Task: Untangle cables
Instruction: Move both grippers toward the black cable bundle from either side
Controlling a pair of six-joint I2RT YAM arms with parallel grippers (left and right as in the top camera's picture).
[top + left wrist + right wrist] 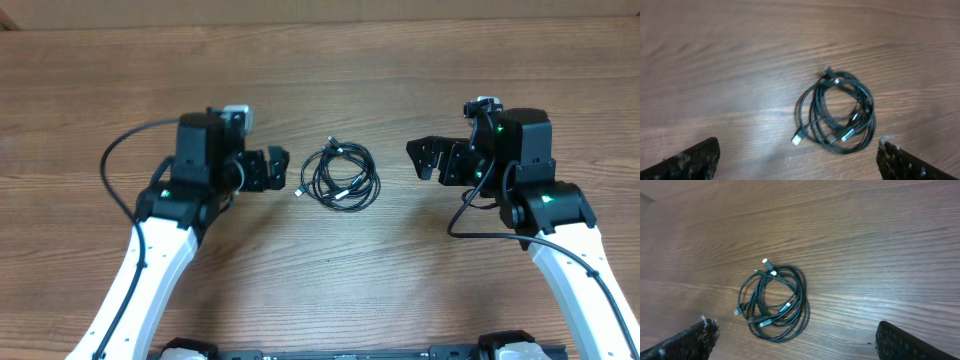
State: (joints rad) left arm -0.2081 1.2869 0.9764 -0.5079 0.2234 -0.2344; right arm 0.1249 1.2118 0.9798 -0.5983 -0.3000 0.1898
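Note:
The cables [340,176] lie as one coiled bundle of thin black cords with small silver-tipped plugs, flat on the wooden table between both arms. In the left wrist view the cables [837,113] sit ahead of the fingers, nearer the right one. In the right wrist view the cables [774,302] lie ahead, nearer the left finger. My left gripper [277,170] is open just left of the coil, nothing between its jaws. My right gripper [428,158] is open to the right of the coil, a short gap away, also holding nothing.
The wooden table [330,60] stretches all round the coil. Thicker black wires [115,165] loop out from the left arm, and another [470,215] hangs by the right arm. The table's far edge runs along the top of the overhead view.

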